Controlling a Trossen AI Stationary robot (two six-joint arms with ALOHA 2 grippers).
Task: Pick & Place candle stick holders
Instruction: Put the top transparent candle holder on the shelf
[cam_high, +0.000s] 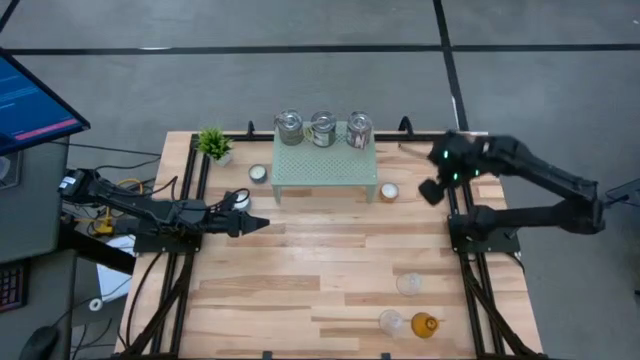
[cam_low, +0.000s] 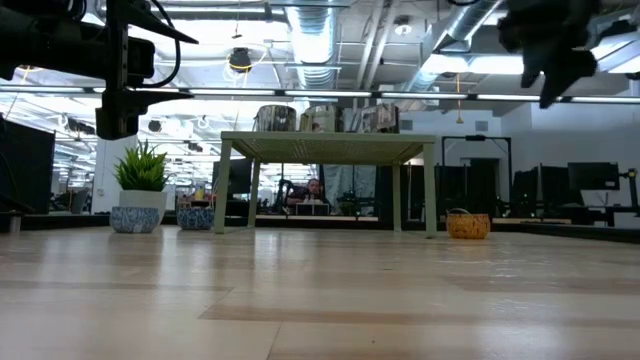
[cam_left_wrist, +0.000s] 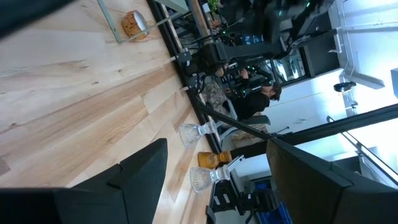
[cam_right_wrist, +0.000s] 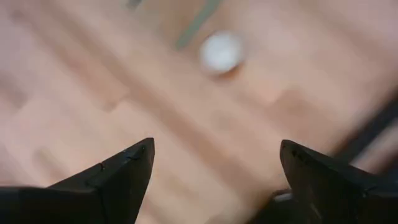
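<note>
My right gripper (cam_high: 432, 190): raised above the table's far right, just right of the orange tealight cup (cam_high: 388, 192); jaws spread wide, nothing between them.
My left gripper (cam_high: 258, 225): raised over the left side of the table (cam_high: 300, 290), fingers apart and empty.
Silvery glass jars (cam_high: 322, 129): three in a row on the pale green mesh stand (cam_high: 325, 168), at the far edge.
White tealight cup (cam_high: 258, 174): on the wood just left of the stand, near the potted plant (cam_high: 214, 144).
Clear glass cups (cam_high: 408, 284): near right; one stands alone, another touches or nearly touches the amber cup (cam_high: 425, 324), hard to tell which.
Blurred pale disc (cam_right_wrist: 221, 52): probably a tealight below my right wrist.
</note>
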